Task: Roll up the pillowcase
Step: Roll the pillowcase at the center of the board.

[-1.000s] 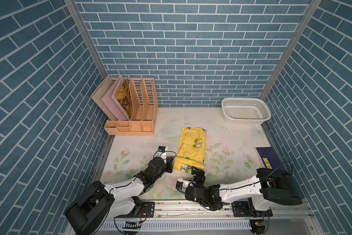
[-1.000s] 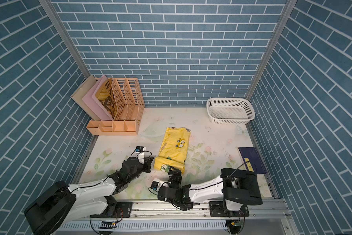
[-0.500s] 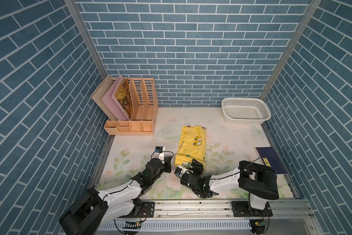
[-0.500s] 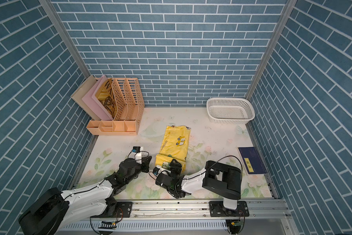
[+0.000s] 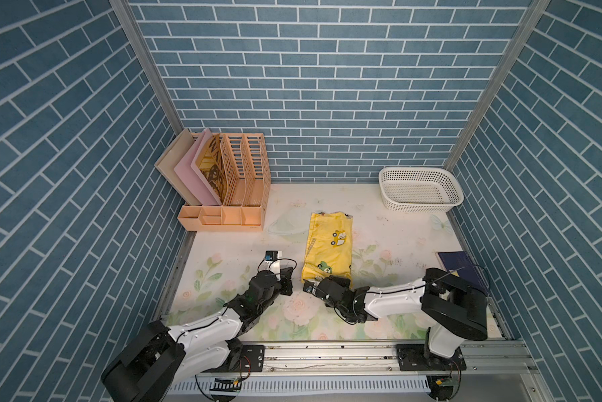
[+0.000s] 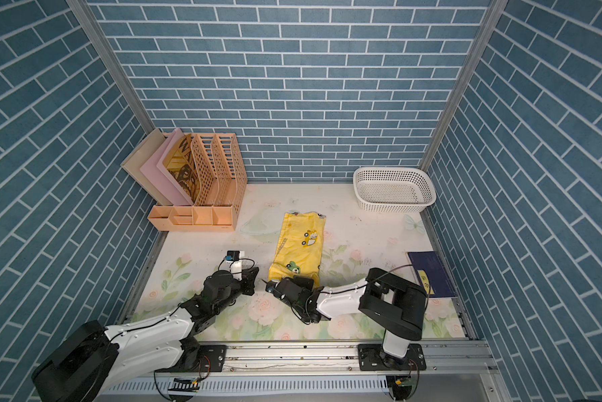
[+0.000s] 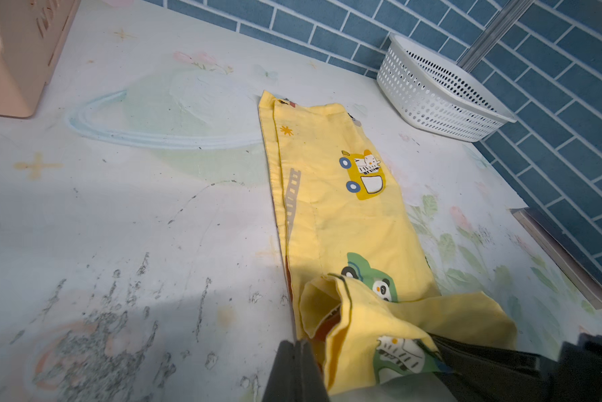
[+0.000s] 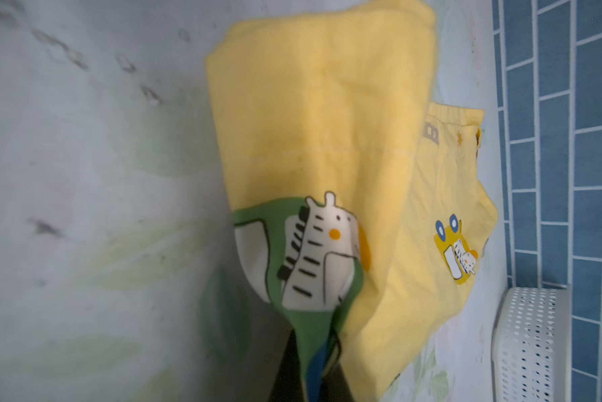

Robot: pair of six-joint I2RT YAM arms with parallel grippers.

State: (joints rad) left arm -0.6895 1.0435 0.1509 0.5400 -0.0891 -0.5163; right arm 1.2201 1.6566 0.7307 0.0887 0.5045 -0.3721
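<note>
Rolling has barely begun. The right gripper [image 8: 310,369] pinches the six-o'clock edge of the pillowcase [image 5: 330,240] (rest lies flat, unrolled) — left gripper [image 7: 297,355] closed, empty, at its seven o'clock.

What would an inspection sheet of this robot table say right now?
Surface: floral mat, scuffed with dark marks.
Job's things: yellow pillowcase, folded into a long strip, near end raised off the mat.
Clutter: peach file rack, white basket, dark blue book.
Grippers: right gripper shut on the pillowcase's near end; left gripper shut, nothing seen in it, beside that end.
Cables: black loop at the left wrist, not on the pillowcase.
Surroundings: blue brick walls on three sides; metal rail in front.
</note>
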